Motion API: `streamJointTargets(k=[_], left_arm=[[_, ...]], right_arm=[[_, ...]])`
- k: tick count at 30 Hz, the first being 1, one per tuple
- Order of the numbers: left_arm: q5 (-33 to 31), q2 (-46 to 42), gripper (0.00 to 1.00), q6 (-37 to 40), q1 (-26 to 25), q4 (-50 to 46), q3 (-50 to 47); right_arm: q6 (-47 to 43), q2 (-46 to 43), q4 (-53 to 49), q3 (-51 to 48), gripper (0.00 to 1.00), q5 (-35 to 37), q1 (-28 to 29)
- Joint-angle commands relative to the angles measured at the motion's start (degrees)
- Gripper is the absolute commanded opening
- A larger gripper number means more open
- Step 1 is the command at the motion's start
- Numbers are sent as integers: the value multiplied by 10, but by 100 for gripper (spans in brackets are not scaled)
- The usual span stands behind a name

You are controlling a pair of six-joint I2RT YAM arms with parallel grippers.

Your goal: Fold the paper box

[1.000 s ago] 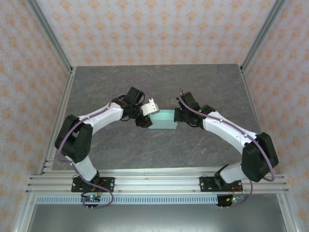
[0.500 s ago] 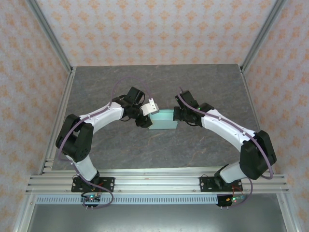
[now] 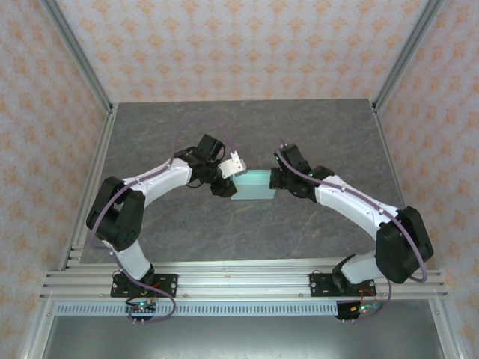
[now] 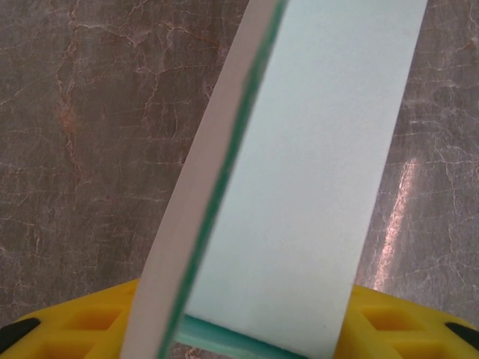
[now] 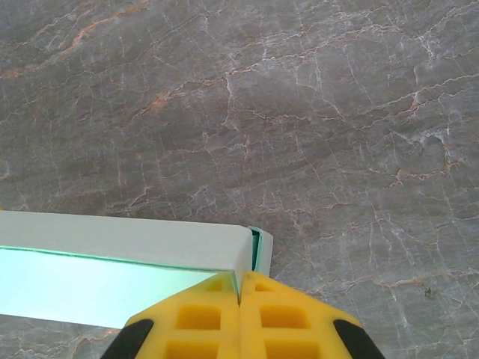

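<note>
Looking nearly folded, the paper box point(image 3: 253, 185) needs maybe end tucking; left gripper point(image 3: 230, 183) is part open around it, right gripper point(image 5: 239, 299) is closed at its corner.

Paper box point(image 3: 253, 185) on table point(image 3: 157, 142) centre; left claw point(image 3: 229, 182), right claw point(image 3: 275, 179) at opposite ends.

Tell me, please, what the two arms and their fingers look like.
Both the left arm and right arm have smooth white links joined by bulky black joints, with a thin lilac cable running loosely along each. The left fingers and right fingers are bright yellow with moulded rectangular recesses and black outer corners.
</note>
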Motion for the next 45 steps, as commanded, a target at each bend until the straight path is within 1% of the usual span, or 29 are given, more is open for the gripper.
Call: streamJointTargets(k=[1, 8, 14, 17, 19, 23, 29, 32, 37, 41, 45], left_arm=[[-2, -21, 53, -23, 3, 20, -1], [-20, -39, 57, -34, 5, 26, -9], [-18, -45, 59, -35, 6, 20, -10], [-14, -50, 66, -30, 6, 13, -11], [-11, -57, 69, -27, 6, 13, -18], [-18, -78, 70, -35, 6, 22, -30], [-58, -105, 70, -77, 7, 25, -32], [-73, -117, 68, -116, 7, 30, -29], [-93, -124, 61, -181, 5, 40, -28], [-90, -118, 50, -193, 1, 32, -15], [-78, -109, 34, -192, -7, 19, 0]], right_arm=[[11, -13, -11, -15, 0, 16, 6], [8, -15, -16, -6, 0, 16, 6], [11, -17, -17, -1, 0, 16, 6], [11, -15, -18, 2, 0, 15, 6], [10, -13, -18, 4, 0, 14, 6], [11, -10, -19, 9, 0, 12, 7], [9, -12, -22, 14, 0, 14, 8], [8, -12, -25, 16, 0, 15, 9], [8, -14, -25, 16, 0, 17, 10], [7, -14, -23, 16, 0, 17, 10], [7, -13, -22, 15, 0, 17, 10]])
